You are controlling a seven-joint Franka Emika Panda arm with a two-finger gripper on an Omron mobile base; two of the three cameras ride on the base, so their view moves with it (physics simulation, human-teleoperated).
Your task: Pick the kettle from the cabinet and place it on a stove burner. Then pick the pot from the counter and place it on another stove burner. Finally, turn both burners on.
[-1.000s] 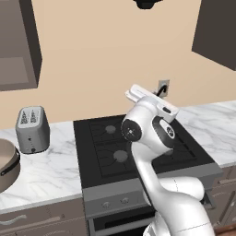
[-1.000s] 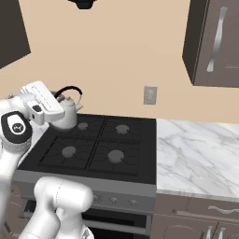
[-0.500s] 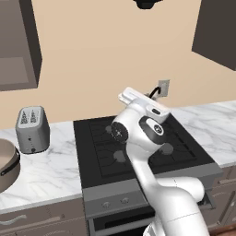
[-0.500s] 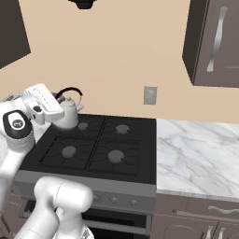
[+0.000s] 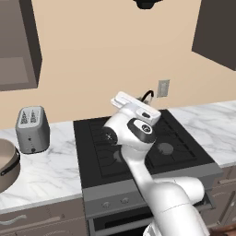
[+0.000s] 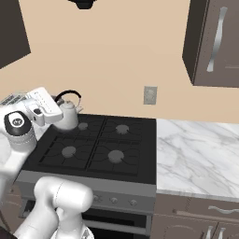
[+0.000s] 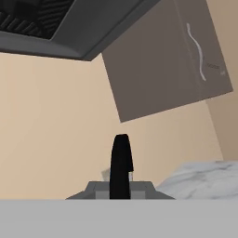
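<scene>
The small silver kettle (image 6: 68, 115) with its thin black arched handle hangs at the back left of the black cooktop (image 6: 140, 140), beside the rear left burner (image 6: 84, 126). My gripper (image 6: 57, 106) is shut on the kettle's handle from the left. Whether the kettle's base touches the grate, I cannot tell. From the left base view my white hand (image 5: 134, 106) hides the kettle's body, and its handle (image 5: 147, 95) peeks out behind. The tan pot (image 5: 5, 164) sits on the marble counter (image 5: 46, 170) at the far left. The dark cabinet (image 6: 215, 42) hangs at the upper right.
A boxy grey toaster (image 5: 32, 128) stands on the counter left of the stove. The other burners (image 6: 122, 128) (image 6: 69, 151) (image 6: 115, 155) carry nothing. Marble counter (image 6: 198, 149) stretches to the right of the cooktop. A wall outlet (image 6: 150, 95) is behind the stove.
My hand has swung left and slightly down with the kettle in its grip, and the elbow has turned. The pot and toaster have not moved.
</scene>
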